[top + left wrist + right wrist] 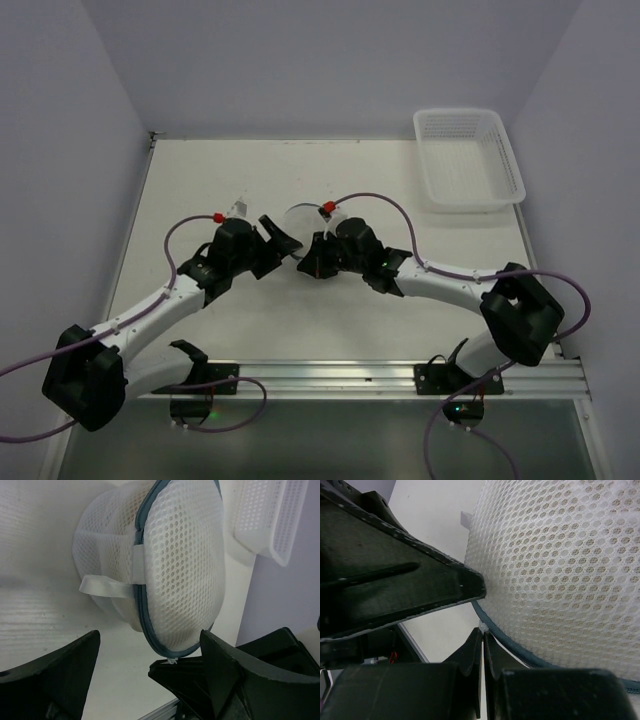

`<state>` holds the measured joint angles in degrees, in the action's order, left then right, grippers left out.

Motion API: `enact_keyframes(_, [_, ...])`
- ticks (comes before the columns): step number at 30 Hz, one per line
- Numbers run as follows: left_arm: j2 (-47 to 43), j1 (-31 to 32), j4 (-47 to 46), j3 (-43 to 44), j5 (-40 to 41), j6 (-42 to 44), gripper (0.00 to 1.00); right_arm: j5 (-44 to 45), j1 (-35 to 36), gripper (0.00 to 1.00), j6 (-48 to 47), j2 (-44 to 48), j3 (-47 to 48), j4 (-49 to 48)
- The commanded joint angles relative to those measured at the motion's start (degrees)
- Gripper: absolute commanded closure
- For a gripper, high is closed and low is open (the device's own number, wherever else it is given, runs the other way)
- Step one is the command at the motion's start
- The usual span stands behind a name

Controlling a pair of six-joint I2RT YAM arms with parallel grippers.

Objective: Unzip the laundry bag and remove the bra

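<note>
Left end effector (280, 240): released, jaws spread wide at the left of the bag, touching nothing that the views show. Bag (175, 565): round white mesh pouch, mid-surface (300, 325), tipped on edge between the two arms, with a white ribbon loop (100, 586) on its left flank. Zip (141, 605): grey-blue, running round the rim and closed along all of its visible length. Zip pull (171, 661): at the bag's near edge. Right end effector (482, 650): clenched, tips nipped together on the zip pull. Basket (468, 160): white lattice, far right, well apart from the bag. Bra: not seen, apart from a faint beige tint behind the mesh. Progress, as judged: early; pull secured, unzipping and removal both outstanding.
</note>
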<state>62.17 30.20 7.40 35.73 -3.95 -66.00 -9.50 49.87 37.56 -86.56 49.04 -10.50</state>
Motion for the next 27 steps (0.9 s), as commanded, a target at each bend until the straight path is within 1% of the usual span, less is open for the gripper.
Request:
enact_keyframes(1, [2.3, 1.4, -1.5, 1.0, 2.7, -1.8, 0.17, 1.3, 0.4, 1.0, 0.1, -0.3, 2.5, -1.3])
enact_keyframes(2, [3.3, 1.8, -2.7, 1.0, 2.7, -2.0, 0.27, 1.7, 0.4, 1.0, 0.0, -0.3, 2.5, -1.0])
enact_keyframes(4, [3.7, 1.8, -4.1, 0.9, 2.6, -2.3, 0.41, 2.0, 0.4, 1.0, -0.4, 0.0, 2.3, -0.6])
enact_keyframes(5, [3.8, 1.9, -4.4, 0.8, 2.9, -2.2, 0.57, 2.2, 0.4, 1.0, -0.6, 0.5, 1.8, 0.1])
enact_keyframes(7, [3.7, 1.9, -4.2, 1.0, 3.6, -1.8, 0.77, 2.8, 0.3, 1.0, -1.5, 1.3, 0.5, 0.7])
enact_keyframes(8, [3.6, 1.7, -3.8, 1.0, 3.7, -1.2, 0.93, 3.6, 0.1, 1.0, -2.3, 1.9, -1.1, 0.9])
enact_keyframes(9, [3.4, 1.6, -3.6, 1.0, 3.6, -0.7, 1.0, 3.4, -0.8, 1.0, -4.1, 3.3, -2.2, 1.3])
enact_keyframes(10, [3.5, 1.4, -3.4, 1.1, 3.7, -0.4, 1.0, 3.3, -1.6, 1.0, -4.8, 4.1, -3.3, 1.4])
enact_keyframes(14, [3.4, -0.8, -3.4, 1.0, 1.1, 4.2, 1.0, 1.4, -8.7, 1.0, -7.8, 9.7, -10.4, 2.7])
enact_keyframes(15, [3.4, -1.4, -3.4, 1.1, -0.4, 5.3, 1.0, 1.3, -11.9, 1.0, -10.2, 11.4, -10.9, 3.5])
enact_keyframes(17, [3.6, -3.3, -3.9, 1.4, -2.8, 9.2, 1.0, 1.3, -14.5, 1.0, -12.7, 12.4, -11.2, 5.2])
enact_keyframes(18, [4.1, -4.2, -3.8, 1.6, -5.3, 10.6, 1.0, 0.8, -16.5, 1.0, -14.8, 12.5, -10.8, 6.7])
enact_keyframes(19, [4.4, -5.5, -4.6, 2.1, -6.5, 13.7, 1.0, 0.7, -17.3, 1.0, -15.6, 12.3, -10.5, 7.5])
enact_keyframes(21, [6.2, -6.9, -4.9, 2.9, -10.5, 16.9, 1.0, 0.4, -18.3, 1.0, -17.7, 11.9, -8.9, 9.0])
enact_keyframes(22, [7.1, -8.1, -4.9, 3.6, -11.8, 20.5, 1.0, -0.4, -18.3, 1.0, -18.0, 11.5, -8.2, 9.6])
enact_keyframes(24, [11.1, -9.0, -4.1, 7.5, -14.1, 24.2, 1.0, -1.9, -18.2, 1.0, -17.8, 11.1, -6.1, 10.3])
enact_keyframes(25, [12.6, -9.8, -3.5, 9.3, -14.6, 27.4, 1.0, -4.4, -18.1, 1.0, -17.2, 11.0, -5.7, 10.2])
enact_keyframes(27, [17.5, -10.4, -2.9, 15.1, -16.8, 29.2, 1.0, -6.8, -17.4, 1.0, -13.6, 10.9, -5.3, 8.4])
